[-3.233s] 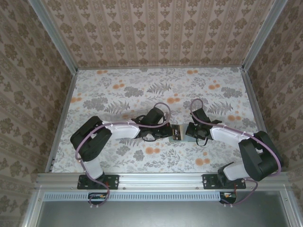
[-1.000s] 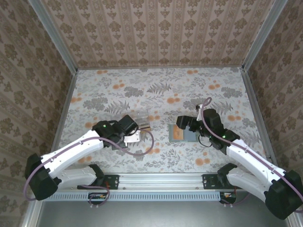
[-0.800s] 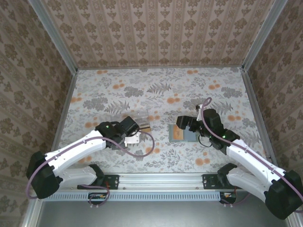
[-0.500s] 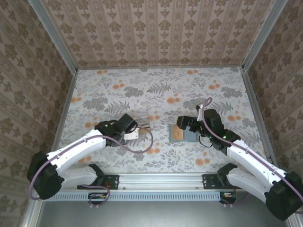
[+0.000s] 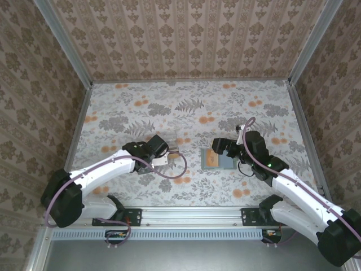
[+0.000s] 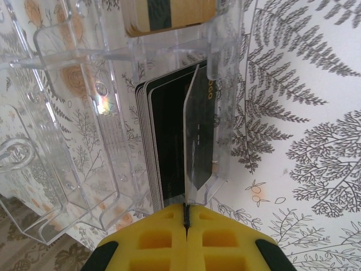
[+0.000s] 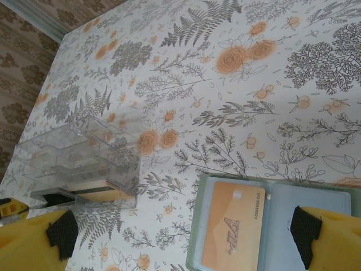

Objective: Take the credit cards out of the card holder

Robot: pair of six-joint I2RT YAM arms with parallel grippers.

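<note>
Pinching a black credit card (image 6: 198, 130) by its near edge, the left jaws are clenched hard, their yellow fingertips (image 6: 152, 243) meeting on the thin plastic. The card runs straight out ahead of these jaws, standing almost on edge and leaning a little. Its far end is inside the clear plastic case (image 6: 73, 113), in the compartment closest to the jaws. A stack of black cards (image 6: 166, 141) lies flat in that same compartment, just to the left of the held card; whether the two touch cannot be told. In the next compartment, farther out from the jaws, lie tan-orange cards with a dark stripe (image 6: 169, 14).

The right jaws are spread wide and grasp nothing, with their black pads (image 7: 62, 234) far apart. The card holder (image 7: 307, 217) lies open and flat on the desk (image 7: 271, 84) between the two fingers, closer to the right-hand one, with its blue-grey inside facing up. A tan-orange credit card (image 7: 234, 226) is tucked into its left half. The case sits ahead of these jaws and off to their left.

From above, the case (image 5: 169, 144) is just ahead of the left jaws, and the holder (image 5: 219, 160) lies right at the right jaws. A strip of bare desk separates the two.
</note>
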